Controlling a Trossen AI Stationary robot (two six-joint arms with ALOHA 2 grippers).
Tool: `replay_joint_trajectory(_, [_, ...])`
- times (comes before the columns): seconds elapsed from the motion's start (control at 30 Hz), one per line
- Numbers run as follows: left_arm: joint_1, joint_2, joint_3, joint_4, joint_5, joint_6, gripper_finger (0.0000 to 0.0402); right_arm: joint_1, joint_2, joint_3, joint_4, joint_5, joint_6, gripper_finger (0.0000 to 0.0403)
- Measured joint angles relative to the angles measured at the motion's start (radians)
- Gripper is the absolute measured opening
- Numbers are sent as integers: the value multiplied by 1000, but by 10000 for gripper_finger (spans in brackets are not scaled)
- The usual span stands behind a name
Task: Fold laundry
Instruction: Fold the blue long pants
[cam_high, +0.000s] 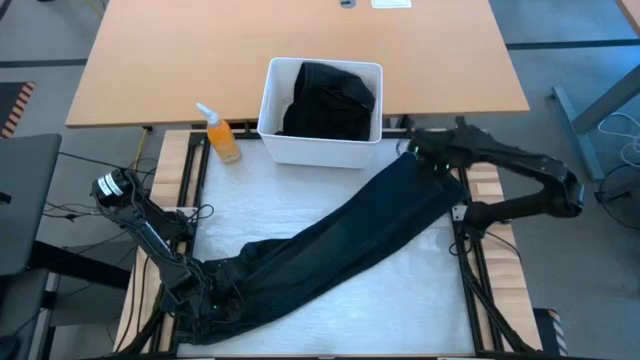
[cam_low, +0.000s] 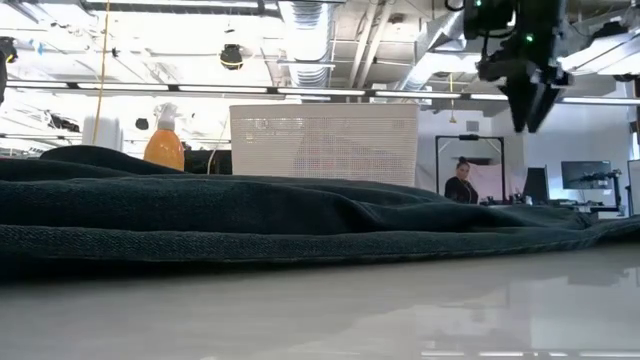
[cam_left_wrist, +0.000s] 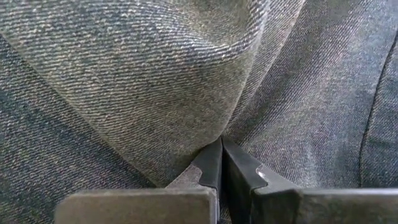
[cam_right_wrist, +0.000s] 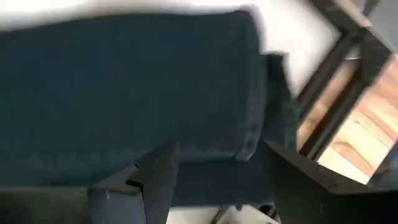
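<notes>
Dark navy trousers (cam_high: 330, 245) lie stretched slantwise on the white table top, from the near left corner to the far right. My left gripper (cam_high: 192, 290) is at their near left end, shut on the cloth (cam_left_wrist: 186, 74). My right gripper (cam_high: 425, 150) hangs open above their far right end (cam_right_wrist: 186, 81), clear of it in the low view (cam_low: 530, 112). Black clothing (cam_high: 330, 100) fills a white bin (cam_high: 320, 150) at the far edge. My left gripper pinches a raised fold of the trousers' cloth (cam_left_wrist: 221, 134) between its two fingertips (cam_left_wrist: 211, 165), near the trousers' near left end. The fingers come steeply from above. The cloth puckers up toward the tips; the rest lies on the table.
An orange spray bottle (cam_high: 222, 138) stands left of the bin. A wooden table (cam_high: 300, 50) lies beyond the far edge. Black frame rails (cam_high: 470, 260) and wooden slats border the white top on both sides. A person (cam_low: 462, 185) shows far off in the room.
</notes>
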Motion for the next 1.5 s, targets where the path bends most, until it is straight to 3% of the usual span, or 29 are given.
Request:
replay_joint_trajectory(0.17, [4, 0, 0, 0, 1, 6, 0, 104, 65, -152, 18, -4, -260, 247])
replay_joint_trajectory(0.3, [4, 0, 0, 2, 2, 5, 0, 144, 170, -241, 41, 59, -495, 243])
replay_joint_trajectory(0.5, [5, 0, 0, 2, 7, -2, 0, 160, 310, -319, 54, 158, -662, 230])
replay_joint_trajectory(0.63, [5, 0, 0, 2, 8, -4, 0, 154, 352, -368, 154, 221, -761, 218])
replay_joint_trajectory(0.73, [5, 0, 0, 2, 9, -14, 0, 149, 367, -395, 238, 302, -798, 209])
replay_joint_trajectory(0.87, [5, 0, 0, 2, 10, -16, 0, 128, 379, -417, 279, 275, -844, 184])
replay_joint_trajectory(0.93, [5, 0, 0, 2, 10, -18, 0, 121, 384, -421, 264, 287, -842, 147])
replay_joint_trajectory(1.07, [5, 0, 0, 2, 2, -2, 0, 107, 371, -417, 197, 309, -838, 30])
replay_joint_trajectory(1.1, [5, 0, 0, 2, 1, 1, 0, 106, 364, -413, 173, 329, -828, 19])
replay_joint_trajectory(1.23, [5, 0, 0, 4, -13, 14, 0, 111, 328, -360, 23, 467, -787, 19])
replay_joint_trajectory(1.4, [6, -14, 6, -2, -61, 39, 0, 136, 271, -277, -189, 527, -791, 9])
replay_joint_trajectory(1.5, [5, -37, 44, -12, -141, 125, 0, 135, 224, -264, -211, 541, -821, 9])
